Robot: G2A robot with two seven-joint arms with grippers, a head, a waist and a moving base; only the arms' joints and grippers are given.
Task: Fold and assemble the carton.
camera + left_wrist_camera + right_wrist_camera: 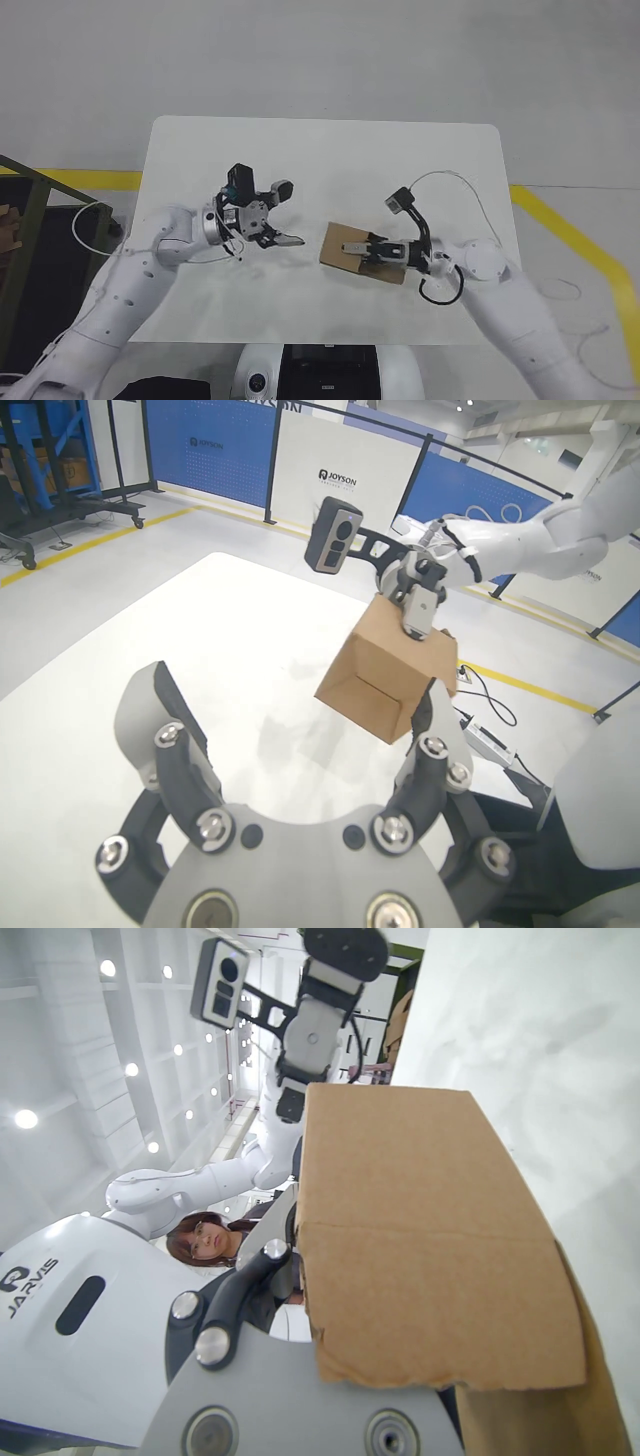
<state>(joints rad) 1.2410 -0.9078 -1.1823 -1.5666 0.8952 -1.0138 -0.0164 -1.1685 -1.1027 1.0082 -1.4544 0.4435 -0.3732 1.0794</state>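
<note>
Watching this one from across the room and honestly it looks a bit dicey. The carton (352, 255) is opened out into a square tube, sitting low over the tabletop (400, 160). I can't tell if its bottom edge actually touches.

The right pincer (352, 246) looks clamped on just one wall of the carton, up top, so the whole thing hangs off thin cardboard. The left pincer (290, 214) is spread wide and empty, off the carton's open end and not touching it.

My worry: if that left one comes in to push a flap and hits at an angle, the tube could shear flat or twist in the grip, since nothing braces the carton's other side. A hard shove could also crease the held wall or slide the carton out altogether. Those wide fingers could snag the carton's rim too.
</note>
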